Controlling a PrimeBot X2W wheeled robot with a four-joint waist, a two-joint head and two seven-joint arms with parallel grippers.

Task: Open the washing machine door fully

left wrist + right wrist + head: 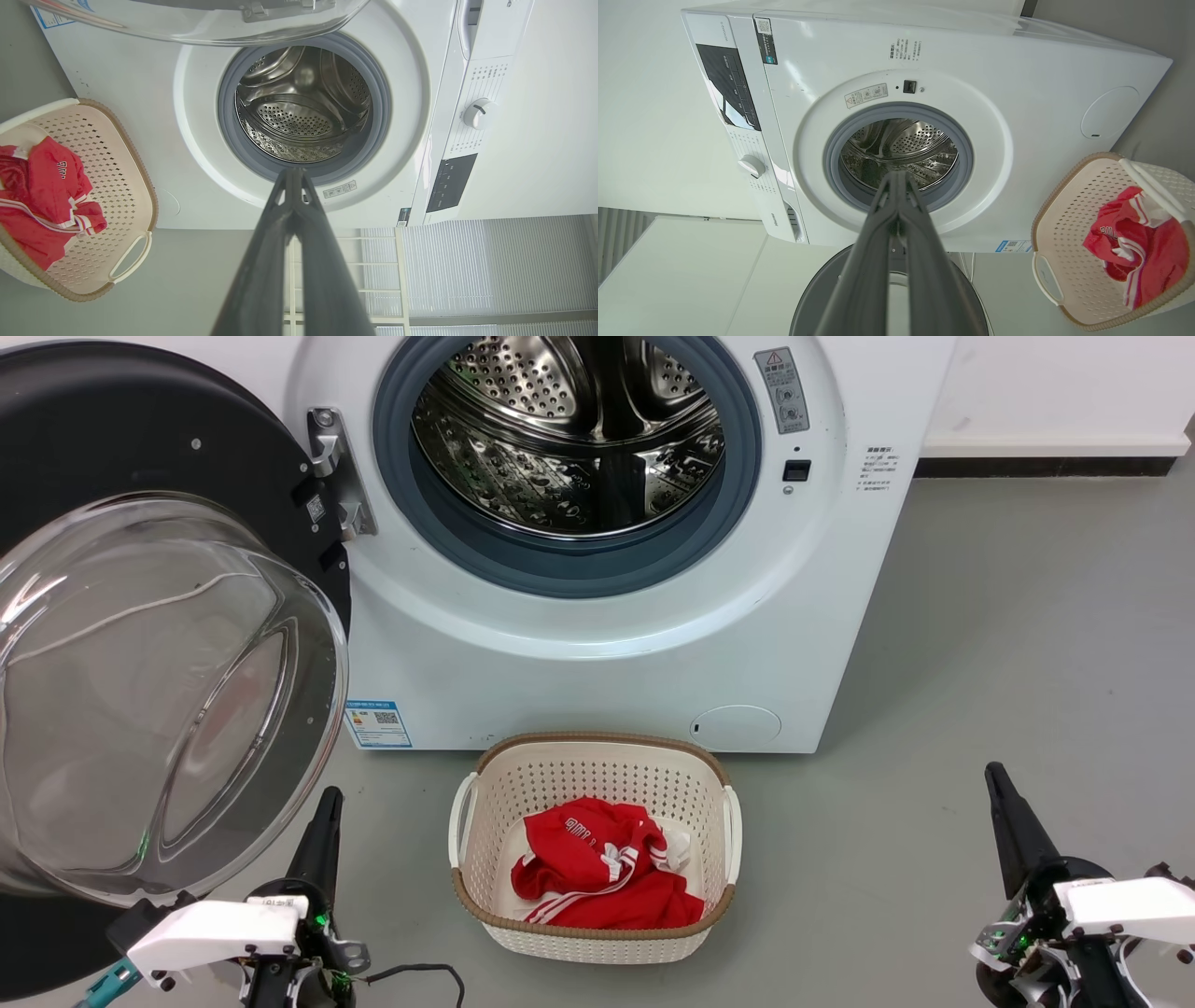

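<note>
Squarely before the washing machine (607,681) sits a basket (597,743); left claw (327,803), right claw (997,786) both closed.

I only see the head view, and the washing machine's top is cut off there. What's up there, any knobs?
Observer: Yes. The left wrist view shows one white dial on the control panel along the top of the washing machine.
Operator: And the left gripper and right gripper, are they open or shut?
Observer: Both are shut. Each wrist view shows its two dark fingers pressed together with nothing between them.
</note>
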